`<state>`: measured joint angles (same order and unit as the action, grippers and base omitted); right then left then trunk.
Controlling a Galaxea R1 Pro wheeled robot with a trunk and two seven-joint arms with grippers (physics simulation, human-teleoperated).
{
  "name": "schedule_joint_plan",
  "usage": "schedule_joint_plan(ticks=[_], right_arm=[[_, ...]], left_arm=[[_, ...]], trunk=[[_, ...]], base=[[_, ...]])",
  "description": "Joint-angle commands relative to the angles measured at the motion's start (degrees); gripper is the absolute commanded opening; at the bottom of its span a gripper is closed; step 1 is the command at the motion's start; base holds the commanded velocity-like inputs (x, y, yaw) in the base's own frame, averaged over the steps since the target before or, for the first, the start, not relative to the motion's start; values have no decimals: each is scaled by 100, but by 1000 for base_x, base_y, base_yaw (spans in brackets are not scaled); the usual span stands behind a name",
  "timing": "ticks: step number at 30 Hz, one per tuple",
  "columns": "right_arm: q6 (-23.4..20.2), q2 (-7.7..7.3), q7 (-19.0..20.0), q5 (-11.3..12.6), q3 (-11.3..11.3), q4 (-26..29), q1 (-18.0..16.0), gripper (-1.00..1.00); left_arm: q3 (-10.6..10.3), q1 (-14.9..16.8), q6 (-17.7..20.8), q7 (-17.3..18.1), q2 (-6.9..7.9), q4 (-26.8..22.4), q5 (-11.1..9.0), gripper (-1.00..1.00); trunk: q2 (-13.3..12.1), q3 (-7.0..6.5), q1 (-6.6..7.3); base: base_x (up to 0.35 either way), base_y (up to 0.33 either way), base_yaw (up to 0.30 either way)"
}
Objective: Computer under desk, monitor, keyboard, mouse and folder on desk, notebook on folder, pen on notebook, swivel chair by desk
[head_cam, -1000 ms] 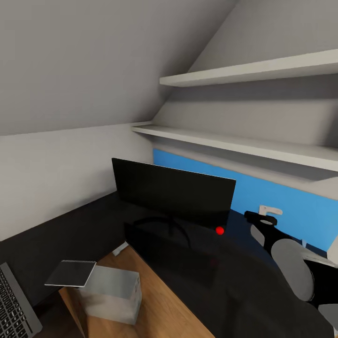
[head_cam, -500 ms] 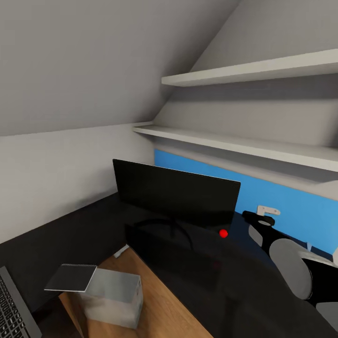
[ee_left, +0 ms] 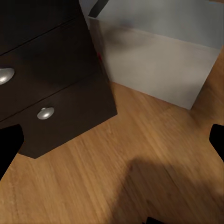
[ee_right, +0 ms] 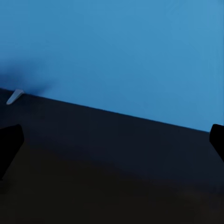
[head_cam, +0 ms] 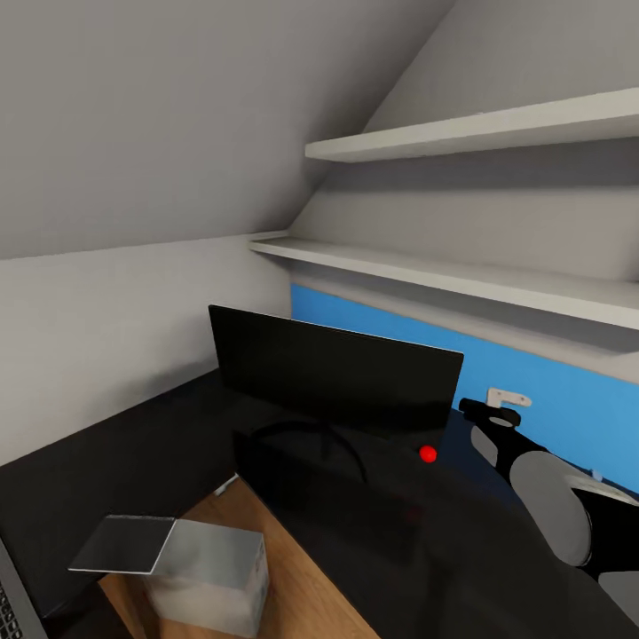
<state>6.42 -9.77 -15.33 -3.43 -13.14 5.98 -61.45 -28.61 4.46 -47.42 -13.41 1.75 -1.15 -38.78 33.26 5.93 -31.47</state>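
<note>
The wide black monitor [head_cam: 337,373] stands on the black desk [head_cam: 133,453] in front of the blue back panel [head_cam: 550,404]. A greyish notebook [head_cam: 124,543] lies at the desk's inner edge, next to the light-grey computer [head_cam: 213,572] on the wooden floor. A sliver of the keyboard [head_cam: 11,608] shows at the lower left corner. My right gripper [head_cam: 495,410] hovers over the desk right of the monitor, open and holding nothing [ee_right: 112,144]. A small white stick, perhaps the pen [ee_right: 15,96], lies by the panel. My left gripper [ee_left: 112,144] is open above the floor near the computer [ee_left: 154,60].
The desk's drawer unit [ee_left: 56,88] with round silver knobs [ee_left: 45,113] stands beside the computer. Two white wall shelves [head_cam: 461,275] hang above the desk under a sloping ceiling. A red dot [head_cam: 429,454] shows on the desk near the monitor's right corner.
The notebook and keyboard have drifted down and left in the picture as the camera moved closer, so the keyboard has nearly left the frame. The right arm has hardly moved.
</note>
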Motion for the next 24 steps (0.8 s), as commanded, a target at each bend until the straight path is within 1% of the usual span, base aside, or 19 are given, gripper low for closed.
schedule_joint_plan(ticks=[1, 5, 10, 13, 15, 16, 20, 24], right_arm=[[38, -2, -5, -37, -43, -9, -7, 100], [86, -24, -5, -42, -41, -9, -7, 100], [132, -35, 15, -58, -31, -10, -7, 100], [258, -29, 121, -103, -26, -14, -3, 100], [321, -27, 228, -174, -24, -16, -1, 100], [345, -26, 287, -251, -23, -16, 0, 100], [382, -26, 379, -405, -22, -17, 12, 100], [421, -25, 511, -455, -22, -18, 28, 100]], left_arm=[[-48, 2, -4, -55, 1, -5, 2, 100], [-47, 2, -4, -56, 1, -5, 2, 100], [-46, 2, -6, -59, 1, -7, 2, 100], [-42, 2, -5, -63, 1, -4, -1, 100], [-41, 2, -4, -64, 1, -5, -2, 100], [-40, 2, -4, -64, 1, -5, -2, 100], [-40, 2, -4, -65, 1, -7, -5, 100], [-41, 2, -4, -65, 1, -6, -6, 100]], trunk=[[9, 11, -2], [9, 11, -2], [9, 11, -2], [9, 11, -2], [9, 11, -2], [9, 11, -2], [9, 11, -2], [9, 11, -2]], base=[[14, 0, 0], [41, 0, 0], [162, 0, 0], [62, 0, 0], [30, 0, 0], [17, 0, 0], [9, 0, 0], [2, 0, 0]])
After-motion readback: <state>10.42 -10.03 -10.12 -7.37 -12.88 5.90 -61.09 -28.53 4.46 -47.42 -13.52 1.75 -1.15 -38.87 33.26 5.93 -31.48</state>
